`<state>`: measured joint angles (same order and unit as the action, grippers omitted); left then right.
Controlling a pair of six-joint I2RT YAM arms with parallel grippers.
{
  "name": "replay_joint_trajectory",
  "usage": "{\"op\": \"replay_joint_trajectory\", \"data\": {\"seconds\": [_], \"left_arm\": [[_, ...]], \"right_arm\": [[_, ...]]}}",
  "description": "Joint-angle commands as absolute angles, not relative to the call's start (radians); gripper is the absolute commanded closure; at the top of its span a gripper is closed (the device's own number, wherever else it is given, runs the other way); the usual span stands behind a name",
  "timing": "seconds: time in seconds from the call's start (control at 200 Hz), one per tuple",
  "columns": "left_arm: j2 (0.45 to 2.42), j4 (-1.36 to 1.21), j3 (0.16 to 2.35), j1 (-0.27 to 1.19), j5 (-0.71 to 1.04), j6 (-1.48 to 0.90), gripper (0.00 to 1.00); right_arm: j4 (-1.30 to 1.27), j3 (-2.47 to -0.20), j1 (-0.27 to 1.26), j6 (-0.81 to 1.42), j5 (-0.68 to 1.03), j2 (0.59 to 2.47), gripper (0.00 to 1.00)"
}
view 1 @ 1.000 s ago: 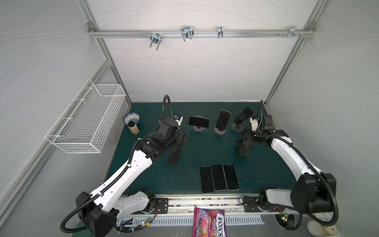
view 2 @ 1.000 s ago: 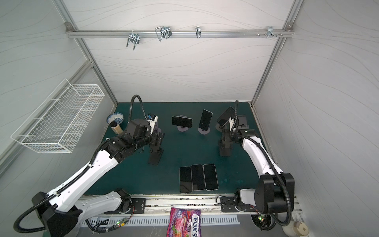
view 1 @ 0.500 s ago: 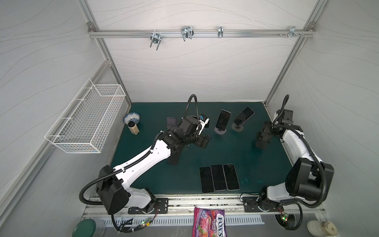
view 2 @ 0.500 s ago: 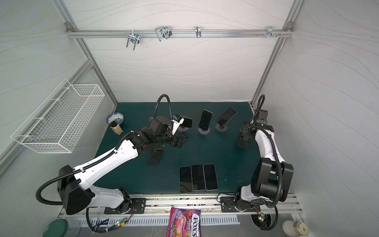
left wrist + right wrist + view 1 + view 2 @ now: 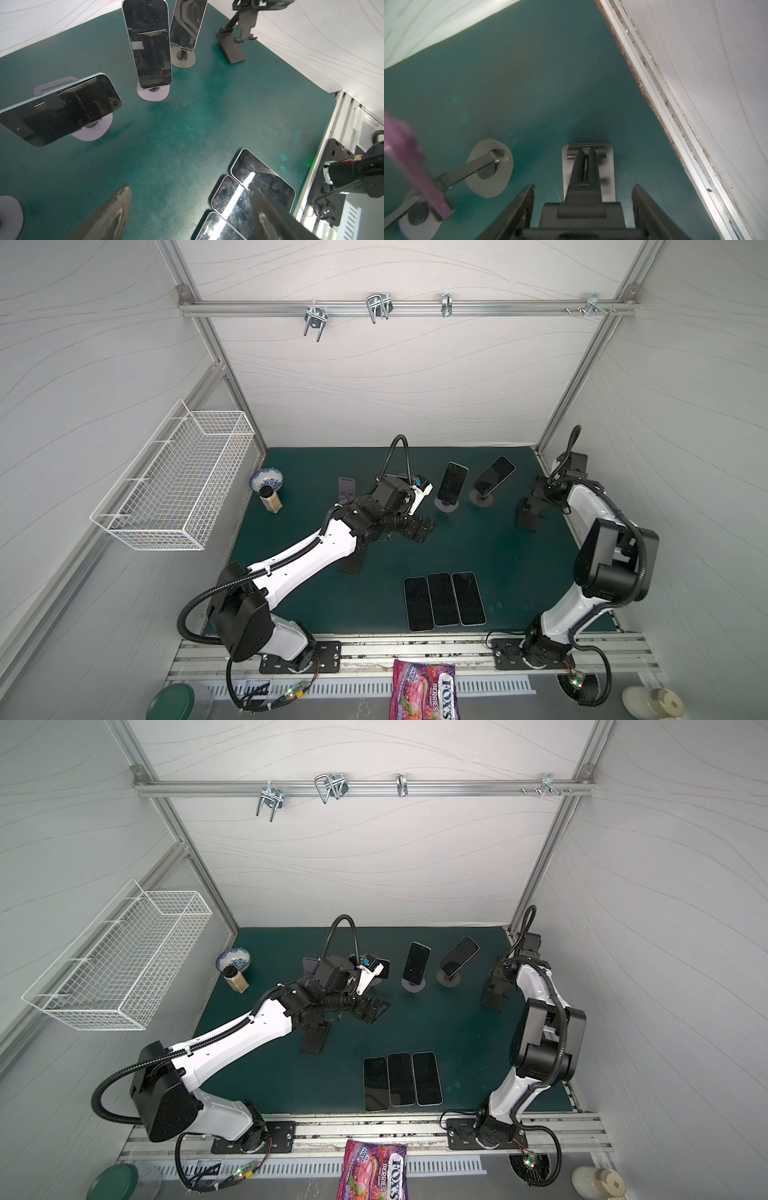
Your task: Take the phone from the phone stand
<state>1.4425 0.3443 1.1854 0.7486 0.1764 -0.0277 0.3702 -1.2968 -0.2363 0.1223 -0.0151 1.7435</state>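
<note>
With your left tool standing apart and empty, the phone lies ahead, off to one side, on its phone stand, long axis level.

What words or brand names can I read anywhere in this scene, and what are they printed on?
"FOX'S": on the purple sweet bag lying in front of the table, in both top views.
"BERRIES": on the same bag, beside the brand name.
Small print on the white camera on the left arm's wrist: too small to read.
The phones: dark screens, nothing to read.
</note>
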Motion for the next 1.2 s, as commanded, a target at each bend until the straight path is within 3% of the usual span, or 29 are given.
{"op": "replay_joint_trajectory", "data": {"seconds": [0.0,0.44,0.615,0.7,1.195], "left_arm": [[1.437,0.292,1.171,0.753,0.211,-0.027,0.1],[1.454,0.281,1.183,0.753,0.178,-0.046,0.1],[1.459,0.282,1.201,0.751,0.178,-0.043,0.1],[1.46,0.282,1.201,0.752,0.178,-0.047,0.1],[1.417,0.273,1.201,0.729,0.146,-0.039,0.1]], "right_arm": [[0.347,-1.337,-0.24,0.103,0.01,1.759,0.37],[0.36,-1.348,-0.243,0.098,0.032,1.809,0.28],[0.39,-1.37,-0.242,0.119,0.012,1.797,0.08],[0.39,-1.37,-0.244,0.139,0.006,1.781,0.04],[0.446,-1.329,-0.234,0.243,-0.06,1.532,0.01]]}}
